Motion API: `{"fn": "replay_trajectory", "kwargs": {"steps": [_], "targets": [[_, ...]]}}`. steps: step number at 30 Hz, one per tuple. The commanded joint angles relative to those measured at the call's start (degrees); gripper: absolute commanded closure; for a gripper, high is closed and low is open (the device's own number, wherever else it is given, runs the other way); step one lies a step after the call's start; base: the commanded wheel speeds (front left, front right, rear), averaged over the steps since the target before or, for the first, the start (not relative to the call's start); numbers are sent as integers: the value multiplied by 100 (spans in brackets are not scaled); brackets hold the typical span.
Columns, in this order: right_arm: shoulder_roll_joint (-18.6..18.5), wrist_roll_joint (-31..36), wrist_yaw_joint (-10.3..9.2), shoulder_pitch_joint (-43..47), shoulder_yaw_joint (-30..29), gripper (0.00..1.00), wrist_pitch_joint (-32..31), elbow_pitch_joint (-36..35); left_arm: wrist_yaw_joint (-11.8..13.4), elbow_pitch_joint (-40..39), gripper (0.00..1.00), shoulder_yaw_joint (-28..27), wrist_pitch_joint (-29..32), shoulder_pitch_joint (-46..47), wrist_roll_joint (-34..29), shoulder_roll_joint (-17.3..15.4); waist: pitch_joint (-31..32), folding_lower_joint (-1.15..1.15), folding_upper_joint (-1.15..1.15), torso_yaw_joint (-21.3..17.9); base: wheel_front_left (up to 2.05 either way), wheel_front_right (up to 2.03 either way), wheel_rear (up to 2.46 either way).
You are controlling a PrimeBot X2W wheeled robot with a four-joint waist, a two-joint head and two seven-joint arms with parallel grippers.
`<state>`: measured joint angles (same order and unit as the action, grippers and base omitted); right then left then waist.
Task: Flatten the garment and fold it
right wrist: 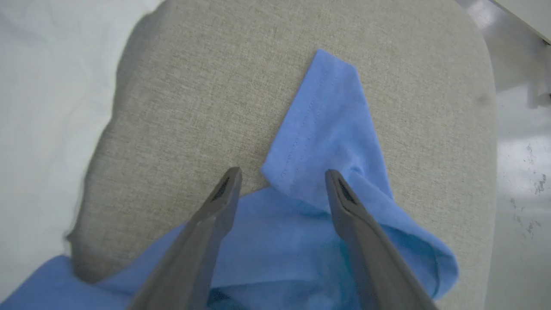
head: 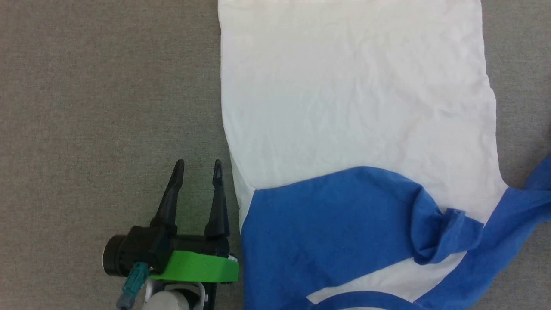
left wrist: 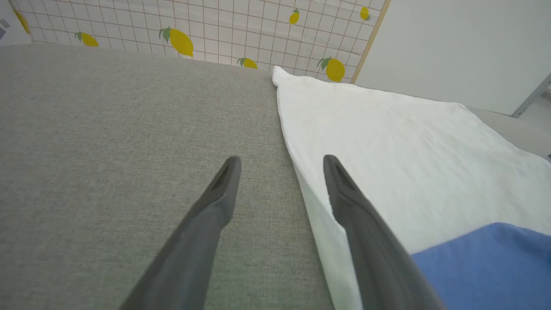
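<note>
Here, the garment (head: 357, 99) is laid lengthwise up the frame, flanked at lower left by the wide-open, empty left gripper (head: 198, 163).

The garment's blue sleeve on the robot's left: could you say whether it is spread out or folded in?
Folded in: the sleeve lies across the white body of the garment, its cuff bunched rather than flat.

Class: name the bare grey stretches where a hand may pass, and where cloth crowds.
Free: the wide grey surface left of the garment, around the left gripper; a narrow strip right of it. Crowded: lower right, where the blue sleeves bunch.
</note>
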<state>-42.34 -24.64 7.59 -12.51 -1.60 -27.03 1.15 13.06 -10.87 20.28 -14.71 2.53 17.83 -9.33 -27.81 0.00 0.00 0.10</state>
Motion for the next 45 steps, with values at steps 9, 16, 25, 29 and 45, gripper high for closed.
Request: {"fn": "replay_trajectory", "kwargs": {"steps": [9,16,25,29,45], "targets": [[-241,179,-10,-274,195,100,21,614,-77,33,0,-32,-25,89,-3,54,-158,0,0,252,0,0,0],[130,379,-10,-461,-378,100,584,591,-124,130,0,-118,-27,26,38,44,271,0,0,175,0,0,0],[448,787,-10,-463,-1725,100,906,158,-175,214,0,-273,-28,-300,167,-45,1149,0,0,52,0,0,0],[473,881,-10,-217,-2331,100,825,10,-169,190,0,-313,-29,-486,220,-75,1453,0,0,29,0,0,0],[889,778,-10,1086,-3551,100,755,-284,-82,21,0,-377,-13,-944,398,-132,1973,0,0,12,0,0,0]]}}
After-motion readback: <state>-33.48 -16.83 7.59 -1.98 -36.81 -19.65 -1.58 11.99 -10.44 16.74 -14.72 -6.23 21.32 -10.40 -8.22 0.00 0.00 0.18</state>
